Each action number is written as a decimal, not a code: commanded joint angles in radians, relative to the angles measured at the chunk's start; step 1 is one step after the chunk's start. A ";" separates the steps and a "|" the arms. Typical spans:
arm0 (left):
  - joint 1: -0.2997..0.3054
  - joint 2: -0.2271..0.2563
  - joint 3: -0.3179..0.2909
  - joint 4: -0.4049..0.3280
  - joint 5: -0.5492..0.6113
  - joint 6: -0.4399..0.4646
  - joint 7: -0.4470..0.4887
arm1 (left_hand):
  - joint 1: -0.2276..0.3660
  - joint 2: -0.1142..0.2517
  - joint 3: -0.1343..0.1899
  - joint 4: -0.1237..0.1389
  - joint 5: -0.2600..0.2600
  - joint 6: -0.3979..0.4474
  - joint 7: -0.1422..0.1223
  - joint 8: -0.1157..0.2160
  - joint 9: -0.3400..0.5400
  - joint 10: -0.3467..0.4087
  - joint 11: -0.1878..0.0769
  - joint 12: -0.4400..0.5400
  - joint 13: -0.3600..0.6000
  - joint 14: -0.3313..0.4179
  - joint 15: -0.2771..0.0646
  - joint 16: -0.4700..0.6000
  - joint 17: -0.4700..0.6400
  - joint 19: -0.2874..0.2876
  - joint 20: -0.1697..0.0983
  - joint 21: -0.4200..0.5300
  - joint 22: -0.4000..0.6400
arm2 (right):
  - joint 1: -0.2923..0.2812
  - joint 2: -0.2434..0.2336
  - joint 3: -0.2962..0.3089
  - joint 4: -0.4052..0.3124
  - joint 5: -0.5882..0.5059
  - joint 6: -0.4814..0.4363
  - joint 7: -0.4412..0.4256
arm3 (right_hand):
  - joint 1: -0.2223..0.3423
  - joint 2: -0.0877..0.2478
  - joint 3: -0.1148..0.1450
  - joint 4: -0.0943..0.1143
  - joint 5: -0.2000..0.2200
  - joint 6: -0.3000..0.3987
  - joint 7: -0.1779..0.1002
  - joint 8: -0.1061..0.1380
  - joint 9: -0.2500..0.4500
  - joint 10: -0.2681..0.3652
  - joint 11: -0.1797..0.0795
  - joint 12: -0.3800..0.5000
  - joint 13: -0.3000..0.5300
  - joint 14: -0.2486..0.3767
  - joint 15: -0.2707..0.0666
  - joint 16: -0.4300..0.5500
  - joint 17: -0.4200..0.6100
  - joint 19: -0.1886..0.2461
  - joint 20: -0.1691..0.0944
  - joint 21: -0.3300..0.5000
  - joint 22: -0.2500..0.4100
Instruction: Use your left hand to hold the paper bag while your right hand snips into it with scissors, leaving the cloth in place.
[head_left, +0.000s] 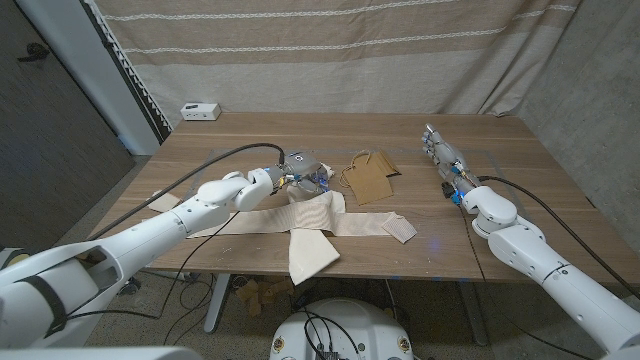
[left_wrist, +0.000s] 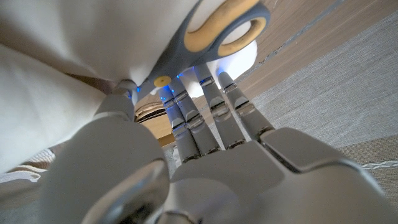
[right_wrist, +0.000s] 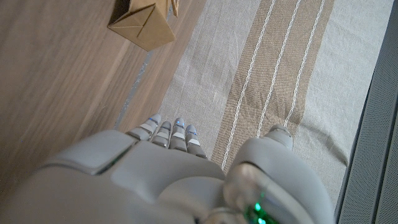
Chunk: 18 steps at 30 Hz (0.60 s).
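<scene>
Left hand (head_left: 283, 178): fingers (left_wrist: 205, 106) extended and touching the grey-and-yellow scissors (left_wrist: 211, 34), thumb alongside the pivot; firm grasp cannot be told from the left wrist view. Scissors lying against the cream cloth (head_left: 310, 225), at its far edge near the middle of the tabletop (head_left: 480, 215). Right hand (head_left: 447, 165): fingers (right_wrist: 163, 132) straight, close together, grasping nothing, raised clear of the tabletop at its right side, well apart from everything else. Brown paper bag (head_left: 370, 177) lying flat just beyond the cloth, right of the left hand, untouched by either hand; corner of same seen in the right wrist view (right_wrist: 142, 26). Cloth spread in crossed strips along the near half of the tabletop, one end hanging over the front edge. Small white box (head_left: 200, 111) at the far left corner. Striped beige curtain (head_left: 330, 50) behind.
</scene>
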<state>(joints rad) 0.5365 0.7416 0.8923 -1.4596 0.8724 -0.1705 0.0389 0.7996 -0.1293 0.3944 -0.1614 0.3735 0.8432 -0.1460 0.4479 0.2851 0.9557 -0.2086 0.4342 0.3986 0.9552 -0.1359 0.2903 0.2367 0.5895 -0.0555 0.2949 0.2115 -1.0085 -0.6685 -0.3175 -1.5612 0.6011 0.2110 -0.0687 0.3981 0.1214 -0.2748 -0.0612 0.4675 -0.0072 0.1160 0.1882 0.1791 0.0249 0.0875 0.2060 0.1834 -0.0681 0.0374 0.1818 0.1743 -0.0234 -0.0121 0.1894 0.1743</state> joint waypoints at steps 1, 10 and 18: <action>-0.004 -0.005 0.019 0.016 -0.001 -0.003 -0.033 | 0.053 0.009 0.038 -0.009 -0.007 0.015 0.004 0.008 0.004 0.018 -0.001 0.013 0.009 0.031 -0.095 -0.014 -0.003 0.011 -0.142 0.012 0.008 | -0.005 -0.008 0.004 -0.012 -0.003 -0.005 -0.004 | 0.004 0.003 0.003 0.003 0.005 -0.001 0.002 0.004 0.005 -0.002 -0.002 0.006 0.002 -0.003 -0.004 -0.001 0.002 -0.002 0.005 0.003 0.002; -0.009 -0.008 0.030 0.014 -0.001 0.002 -0.074 | 0.142 0.016 0.110 -0.014 -0.032 -0.004 -0.021 0.000 0.002 0.006 -0.002 0.009 0.021 0.074 -0.098 -0.036 -0.009 0.009 -0.137 0.027 0.020 | -0.005 -0.006 0.004 -0.012 0.004 -0.008 0.000 | 0.004 0.003 0.003 0.003 0.005 -0.001 0.003 0.004 0.005 -0.002 -0.002 0.006 0.002 -0.003 -0.004 -0.001 0.002 0.000 0.008 0.004 0.002; -0.005 -0.015 0.023 0.016 -0.028 0.008 -0.084 | 0.250 0.014 0.208 -0.009 -0.101 0.013 -0.031 0.021 0.012 0.027 -0.003 0.029 0.057 0.214 -0.104 -0.040 -0.001 0.018 -0.131 0.069 0.044 | -0.013 -0.009 0.010 -0.014 0.009 -0.008 -0.003 | 0.004 0.004 0.003 0.003 0.005 -0.002 0.003 0.003 0.005 -0.003 -0.004 0.006 0.002 -0.003 -0.003 -0.001 0.002 0.000 0.011 0.004 0.002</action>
<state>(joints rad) 0.5286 0.7338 0.9076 -1.4500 0.8692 -0.1692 0.0055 1.0151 -0.1203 0.5729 -0.1710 0.2923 0.8381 -0.1740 0.4520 0.2893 0.9651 -0.2128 0.4496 0.4374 1.0729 -0.1551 0.2464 0.2215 0.6003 -0.0556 0.3490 0.2460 -1.0136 -0.6740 -0.3137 -1.5721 0.6039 0.2045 -0.0712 0.3980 0.1214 -0.2748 -0.0612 0.4675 -0.0072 0.1160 0.1882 0.1791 0.0249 0.0875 0.2060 0.1834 -0.0680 0.0374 0.1818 0.1743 -0.0179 -0.0067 0.1894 0.1743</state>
